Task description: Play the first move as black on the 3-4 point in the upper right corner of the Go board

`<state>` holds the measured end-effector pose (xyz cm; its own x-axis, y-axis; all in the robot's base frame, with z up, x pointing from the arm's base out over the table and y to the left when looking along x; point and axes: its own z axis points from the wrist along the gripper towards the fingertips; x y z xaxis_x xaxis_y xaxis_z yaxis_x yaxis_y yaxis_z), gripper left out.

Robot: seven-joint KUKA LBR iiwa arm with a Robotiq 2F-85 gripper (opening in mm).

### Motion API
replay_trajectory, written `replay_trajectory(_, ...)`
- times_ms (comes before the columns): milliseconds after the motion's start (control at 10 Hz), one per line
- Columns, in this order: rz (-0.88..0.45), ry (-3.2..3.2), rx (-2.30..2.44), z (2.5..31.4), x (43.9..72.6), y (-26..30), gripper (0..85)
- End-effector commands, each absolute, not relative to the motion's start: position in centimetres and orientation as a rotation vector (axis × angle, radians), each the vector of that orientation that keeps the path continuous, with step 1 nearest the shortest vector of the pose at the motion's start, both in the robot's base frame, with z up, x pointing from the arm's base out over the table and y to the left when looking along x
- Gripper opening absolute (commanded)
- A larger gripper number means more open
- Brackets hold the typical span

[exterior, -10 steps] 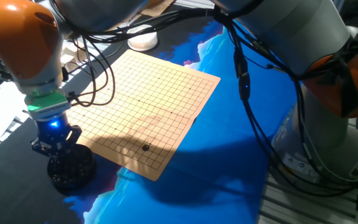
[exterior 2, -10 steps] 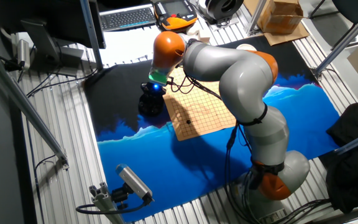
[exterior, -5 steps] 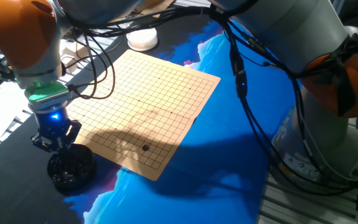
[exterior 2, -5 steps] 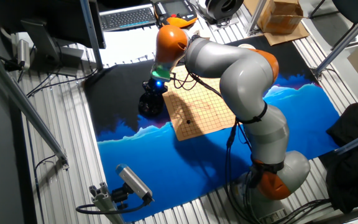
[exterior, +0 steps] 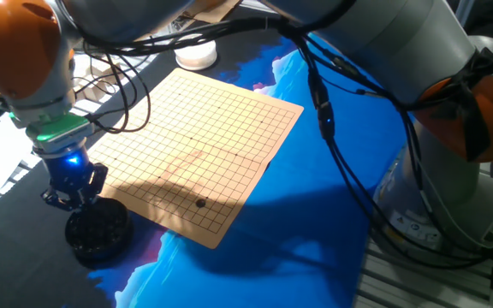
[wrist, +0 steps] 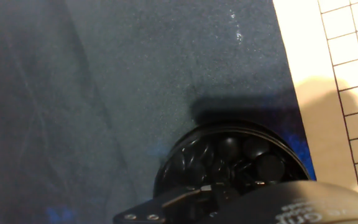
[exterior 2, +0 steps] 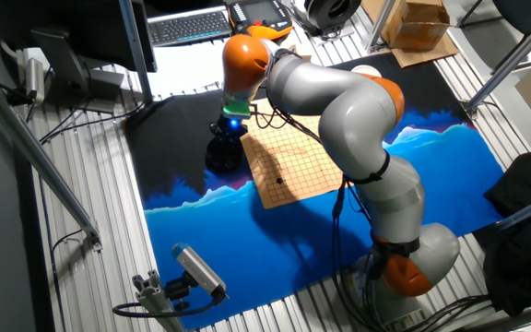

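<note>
The gripper (exterior: pixel 74 198) hangs directly above the black bowl (exterior: pixel 98 232) — its stones (wrist: pixel 229 158) lie straight below the fingers. The Go board (exterior: pixel 204 145) sits just beside the bowl, and one black stone (exterior: pixel 200 204) lies on it near the bowl-side corner. The fingers are shut; whether they are pinching a stone I cannot tell.

The arm (exterior 2: pixel 339 101) is showing smooth silver-grey links joined by rounded orange joint caps, with black cables (exterior: pixel 332 120) looping loosely along it. A green ring is glowing above a blue light at the wrist, where the black gripper (exterior: pixel 74 195) is mounted, at 9 o'clock in one fixed view.
</note>
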<state>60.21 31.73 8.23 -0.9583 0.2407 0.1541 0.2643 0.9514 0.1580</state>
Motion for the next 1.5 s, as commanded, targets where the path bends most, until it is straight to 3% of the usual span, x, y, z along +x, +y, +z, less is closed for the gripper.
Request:
replay_trajectory(0,-0.269,-2.96,-0.402,8.2,60.2,31.74,0.0)
replay_trajectory(200,-0.214,-2.975,-0.426,8.2,60.2,31.74,34.0)
replay_trajectory(300,-0.2,-2.977,-0.434,8.2,60.2,31.74,34.0)
replay_trajectory(400,-0.201,-2.976,-0.441,8.2,60.2,31.74,51.0)
replay_trajectory(800,-0.2,-2.986,-0.451,8.2,60.2,31.74,51.0)
replay_trajectory(900,-0.201,-2.99,-0.447,8.2,60.2,31.74,34.0)
replay_trajectory(1400,-0.206,-2.965,-0.42,8.2,60.2,31.74,34.0)
